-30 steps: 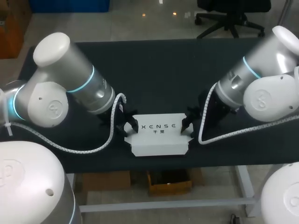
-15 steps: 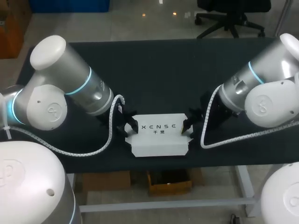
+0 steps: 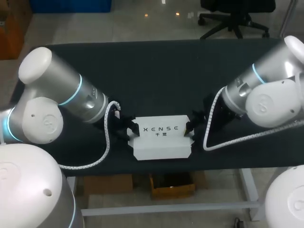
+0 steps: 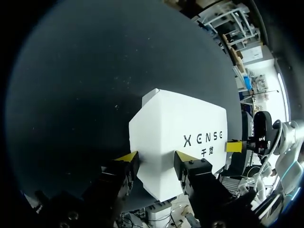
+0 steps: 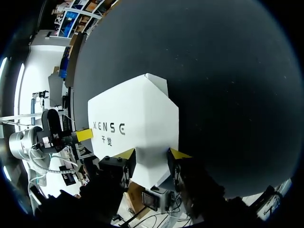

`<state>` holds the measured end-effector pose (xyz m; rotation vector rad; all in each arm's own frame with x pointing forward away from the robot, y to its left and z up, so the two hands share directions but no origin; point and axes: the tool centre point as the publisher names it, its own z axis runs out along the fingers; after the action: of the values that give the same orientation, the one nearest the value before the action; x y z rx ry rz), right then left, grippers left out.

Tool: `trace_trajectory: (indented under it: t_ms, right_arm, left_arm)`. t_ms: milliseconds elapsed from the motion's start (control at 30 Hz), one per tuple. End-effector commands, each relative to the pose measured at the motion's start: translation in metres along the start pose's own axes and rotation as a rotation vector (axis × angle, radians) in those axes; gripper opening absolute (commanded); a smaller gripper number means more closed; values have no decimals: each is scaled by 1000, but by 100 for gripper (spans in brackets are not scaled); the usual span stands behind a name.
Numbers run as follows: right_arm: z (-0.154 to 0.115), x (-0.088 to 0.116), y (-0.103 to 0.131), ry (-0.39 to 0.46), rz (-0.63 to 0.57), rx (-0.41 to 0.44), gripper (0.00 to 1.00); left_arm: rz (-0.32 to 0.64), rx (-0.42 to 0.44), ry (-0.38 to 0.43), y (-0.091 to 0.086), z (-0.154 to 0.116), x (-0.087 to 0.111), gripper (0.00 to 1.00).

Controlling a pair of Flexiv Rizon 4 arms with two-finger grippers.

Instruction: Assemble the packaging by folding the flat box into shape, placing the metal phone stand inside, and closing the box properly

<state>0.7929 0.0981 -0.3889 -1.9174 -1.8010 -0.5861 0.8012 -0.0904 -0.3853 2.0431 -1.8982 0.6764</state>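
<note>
The white box (image 3: 160, 142) lay near the front edge of the bench (image 3: 161, 76), printed face up. Left hand (image 4: 156, 158) straddled its left end, both yellow tips pressed against the cardboard. Right hand (image 5: 152, 153) clamped the opposite end likewise. Judged purpose: pinning both ends so the folded shell sat square while its flaps were worked. No phone stand visible in any view
</note>
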Motion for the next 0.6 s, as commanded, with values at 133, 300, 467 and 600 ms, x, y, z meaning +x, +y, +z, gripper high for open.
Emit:
trace_trajectory:
  t_ms: [133, 300, 467, 600]
  right_arm:
    - [4, -1, 4, 14, -3, 9, 42]
    - [5, -1, 5, 12, -4, 12, 41]
    - [7, -2, 5, 12, -2, 16, 41]
    - [7, -3, 5, 15, 0, 19, 41]
  left_arm:
    - [20, -9, 39, 2, 7, -6, 49]
    - [28, -13, 45, 0, 5, -3, 49]
    - [40, -14, 49, 0, 2, 0, 48]
    - [44, -19, 61, 0, 1, 1, 48]
